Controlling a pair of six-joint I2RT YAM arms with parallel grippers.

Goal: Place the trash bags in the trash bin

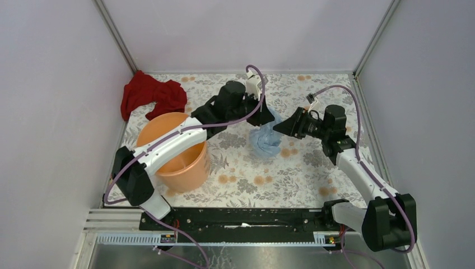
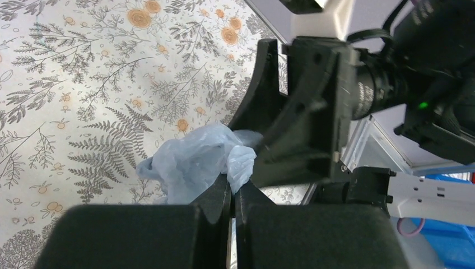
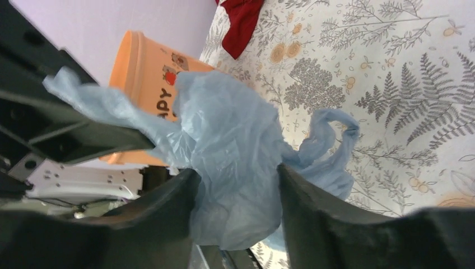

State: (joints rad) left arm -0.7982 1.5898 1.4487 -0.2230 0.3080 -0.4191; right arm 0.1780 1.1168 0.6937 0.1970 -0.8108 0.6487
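Note:
The pale blue trash bag [image 1: 264, 141] hangs crumpled over the middle of the table. My left gripper [image 1: 270, 117] reaches over the bag and is shut on a fold at the bag's top; the left wrist view shows the film [image 2: 190, 162] pinched between the closed fingertips [image 2: 234, 184]. My right gripper [image 1: 279, 128] meets the bag from the right. Its jaws [image 3: 238, 170] stand wide apart with the bag [image 3: 235, 129] bulging between them. The orange trash bin [image 1: 173, 151] stands upright at the left, under the left arm, and shows in the right wrist view [image 3: 148, 84].
A red cloth [image 1: 152, 95] lies in the back left corner, behind the bin, and shows in the right wrist view [image 3: 241, 17]. The floral table cover [image 1: 263, 179] is ringed by grey walls. The two grippers are close together over the bag.

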